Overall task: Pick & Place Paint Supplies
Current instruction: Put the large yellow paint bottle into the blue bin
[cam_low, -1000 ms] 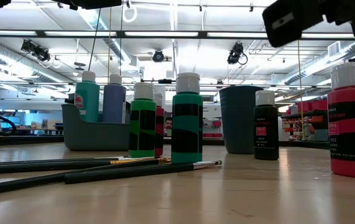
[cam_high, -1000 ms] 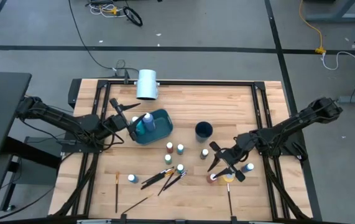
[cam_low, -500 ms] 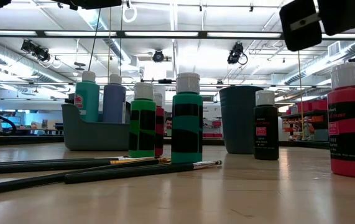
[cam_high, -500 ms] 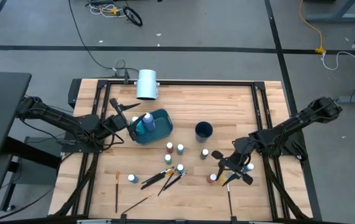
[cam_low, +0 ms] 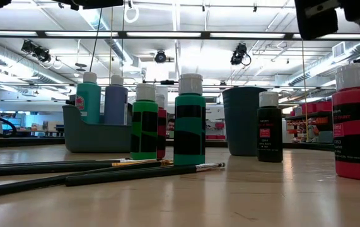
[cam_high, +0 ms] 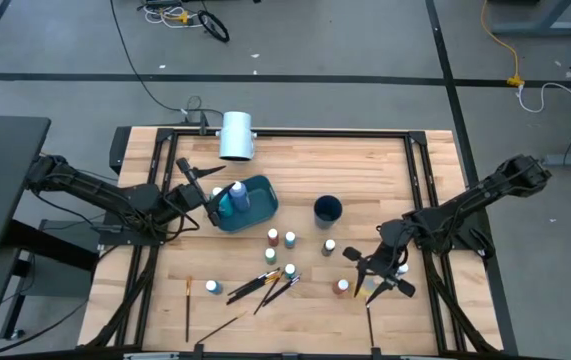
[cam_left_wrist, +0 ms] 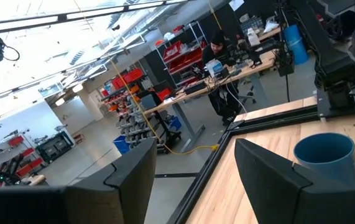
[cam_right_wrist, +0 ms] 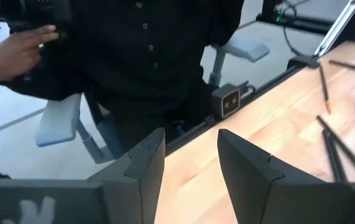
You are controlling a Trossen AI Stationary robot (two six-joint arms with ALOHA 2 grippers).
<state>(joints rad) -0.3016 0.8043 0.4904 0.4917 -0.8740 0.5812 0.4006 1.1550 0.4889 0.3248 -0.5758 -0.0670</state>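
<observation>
High view: right claw (cam_high: 373, 281) released, above the bottles (cam_high: 343, 287) beside the dark cup (cam_high: 327, 209); left claw (cam_high: 203, 192) released, at the blue bin (cam_high: 260, 200). Right wrist view: fingers (cam_right_wrist: 141, 167) apart, nothing held. Judged step: approach; next, descend and grip one bottle.

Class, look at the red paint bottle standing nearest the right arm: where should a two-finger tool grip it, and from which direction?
Probably best from above. The red paint bottle stands upright, so descend vertically and close on the white cap or the body just beneath it. The right tool already hovers beside it with fingers parted.
</observation>
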